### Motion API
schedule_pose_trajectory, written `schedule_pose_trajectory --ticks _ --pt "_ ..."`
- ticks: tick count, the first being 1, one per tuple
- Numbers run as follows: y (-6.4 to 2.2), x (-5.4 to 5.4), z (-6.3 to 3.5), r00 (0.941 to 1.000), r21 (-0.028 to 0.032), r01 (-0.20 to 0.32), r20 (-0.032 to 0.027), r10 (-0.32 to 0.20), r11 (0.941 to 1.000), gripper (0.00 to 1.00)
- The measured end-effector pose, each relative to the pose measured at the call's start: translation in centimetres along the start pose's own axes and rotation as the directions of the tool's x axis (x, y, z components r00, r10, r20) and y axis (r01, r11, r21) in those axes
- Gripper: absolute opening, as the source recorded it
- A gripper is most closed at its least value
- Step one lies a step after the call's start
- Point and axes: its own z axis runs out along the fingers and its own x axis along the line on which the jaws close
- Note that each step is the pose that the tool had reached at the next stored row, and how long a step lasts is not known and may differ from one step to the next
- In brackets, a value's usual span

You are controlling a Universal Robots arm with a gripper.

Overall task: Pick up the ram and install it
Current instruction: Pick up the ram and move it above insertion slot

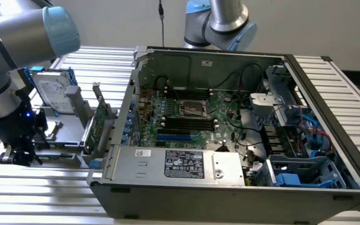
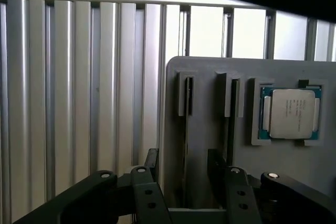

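Gripper (image 2: 184, 167) spread wide, nothing held, straddling a slot of the grey holder (image 2: 207, 108) at nine o'clock of the case (image 1: 230, 206); ram (image 2: 187, 124), apparently the edge-on strip there, ungrasped; pick-up and installation outstanding.

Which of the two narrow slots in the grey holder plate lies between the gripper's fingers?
The narrow slot farther from the silver-lidded processor chip; the open gripper straddles it, while the other slot lies outside, next to the chip.
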Motion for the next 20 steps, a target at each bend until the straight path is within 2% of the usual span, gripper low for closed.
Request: schedule_pose_trajectory --ticks 2,5,9,11,16,20 --pt "-0.04 0.01 0.13 1.0000 -0.0013 0.000 0.0033 0.000 1.0000 0.50" --pt "-0.08 0.01 0.28 0.9999 -0.0027 0.000 0.0112 0.000 1.0000 0.50" --pt "-0.10 0.01 0.40 0.9996 -0.0034 0.001 0.0273 -0.001 1.0000 0.50" --pt "-0.10 0.01 0.45 0.9995 -0.0042 0.001 0.0326 -0.001 1.0000 0.50" --pt "-0.11 0.02 0.56 0.9994 -0.0116 0.001 0.0333 -0.001 0.9999 0.50" --pt "-0.13 0.02 0.69 0.9994 -0.0134 0.001 0.0335 -0.001 0.9999 0.50"
